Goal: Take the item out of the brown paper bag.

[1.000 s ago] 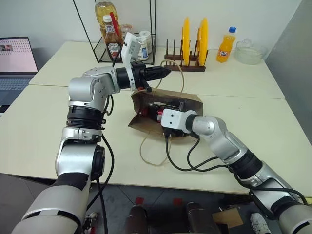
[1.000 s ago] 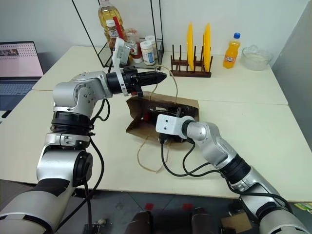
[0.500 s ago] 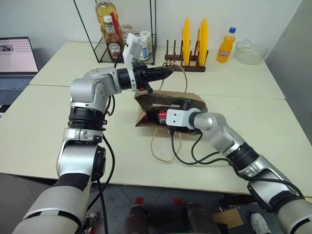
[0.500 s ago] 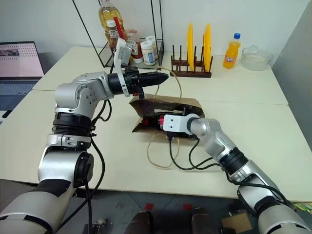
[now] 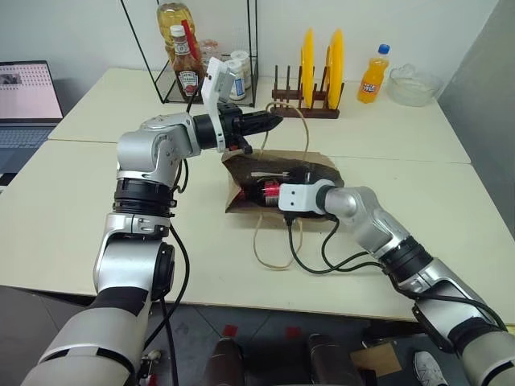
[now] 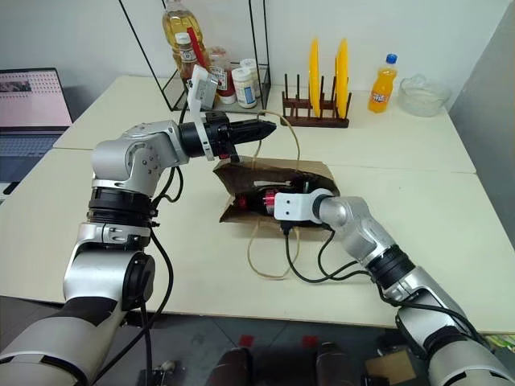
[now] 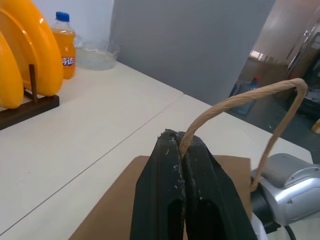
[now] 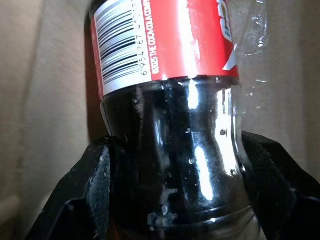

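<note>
I see a pale cream table (image 5: 72,209), made of two tops that meet at a seam. The brown paper bag (image 5: 318,165) lies on its side near the middle. At the far edge stand a black wire rack (image 5: 173,88), a wooden plate rack (image 5: 306,108), an orange soda bottle (image 5: 372,74) and a glass bowl (image 5: 413,87). A laptop (image 5: 24,104) is at the left edge.

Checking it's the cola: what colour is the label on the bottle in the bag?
Red, with a white barcode panel, on the bottle; clearest in the right wrist view.
</note>
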`<move>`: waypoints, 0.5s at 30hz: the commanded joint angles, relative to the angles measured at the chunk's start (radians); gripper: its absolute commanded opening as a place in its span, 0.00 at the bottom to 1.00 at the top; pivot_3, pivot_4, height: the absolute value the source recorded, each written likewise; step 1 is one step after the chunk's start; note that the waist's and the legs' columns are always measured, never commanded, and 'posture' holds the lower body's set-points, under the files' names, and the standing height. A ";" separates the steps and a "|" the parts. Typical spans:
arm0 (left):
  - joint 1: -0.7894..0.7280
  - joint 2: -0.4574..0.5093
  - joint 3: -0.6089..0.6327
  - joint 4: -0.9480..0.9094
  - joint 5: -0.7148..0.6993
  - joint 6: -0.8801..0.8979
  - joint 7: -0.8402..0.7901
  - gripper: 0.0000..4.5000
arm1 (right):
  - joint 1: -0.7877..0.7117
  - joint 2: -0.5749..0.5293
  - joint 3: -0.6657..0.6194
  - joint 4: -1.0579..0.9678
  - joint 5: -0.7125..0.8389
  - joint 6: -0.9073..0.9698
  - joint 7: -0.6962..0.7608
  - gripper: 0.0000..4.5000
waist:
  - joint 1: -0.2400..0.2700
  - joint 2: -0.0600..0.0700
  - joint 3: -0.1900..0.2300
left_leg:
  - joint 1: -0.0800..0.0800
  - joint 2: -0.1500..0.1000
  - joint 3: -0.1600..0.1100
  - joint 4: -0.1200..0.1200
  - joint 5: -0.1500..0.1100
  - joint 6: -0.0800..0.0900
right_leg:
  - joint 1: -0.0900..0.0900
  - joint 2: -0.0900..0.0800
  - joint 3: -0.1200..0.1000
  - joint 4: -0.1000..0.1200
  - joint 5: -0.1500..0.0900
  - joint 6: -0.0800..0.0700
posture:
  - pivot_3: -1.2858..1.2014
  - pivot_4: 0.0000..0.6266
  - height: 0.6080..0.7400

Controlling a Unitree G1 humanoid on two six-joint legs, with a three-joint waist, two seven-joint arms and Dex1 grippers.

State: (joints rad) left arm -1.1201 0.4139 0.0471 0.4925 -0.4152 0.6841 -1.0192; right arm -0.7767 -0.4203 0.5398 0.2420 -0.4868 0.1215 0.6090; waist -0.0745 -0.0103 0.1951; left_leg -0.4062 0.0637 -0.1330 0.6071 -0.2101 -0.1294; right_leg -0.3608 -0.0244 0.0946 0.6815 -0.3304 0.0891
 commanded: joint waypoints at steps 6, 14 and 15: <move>-0.035 -0.003 0.005 0.061 0.046 -0.093 0.052 0.00 | 0.045 0.007 -0.170 -0.251 0.131 -0.032 0.012 0.71 | -0.003 0.000 0.000 | -0.010 0.000 0.000 0.001 0.001 -0.001 | -0.011 0.000 0.000 0.002 0.000 0.000 | 0.52 0.24 1.00; -0.057 -0.017 0.008 0.127 0.067 -0.145 0.064 0.00 | 0.167 0.019 -0.337 -0.483 0.489 0.040 0.172 0.71 | -0.001 0.000 0.000 | -0.012 0.000 -0.001 0.000 0.001 -0.001 | -0.011 0.000 -0.001 0.000 0.000 0.000 | 0.52 0.24 1.00; -0.057 -0.018 0.008 0.130 0.068 -0.148 0.064 0.00 | 0.182 0.008 -0.357 -0.527 0.525 0.067 0.186 0.71 | -0.002 0.000 0.000 | -0.012 0.000 0.000 0.000 0.001 -0.001 | -0.011 0.000 -0.001 0.000 0.000 0.000 | 0.52 0.24 1.00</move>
State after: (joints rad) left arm -1.1557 0.3954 0.0476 0.6305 -0.3493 0.5571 -0.9519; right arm -0.5873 -0.4007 0.2472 -0.1774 -0.0397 0.1765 0.7732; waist -0.0764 -0.0099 0.1953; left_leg -0.4183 0.0635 -0.1333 0.6076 -0.2092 -0.1307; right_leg -0.3724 -0.0247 0.0935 0.6821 -0.3302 0.0890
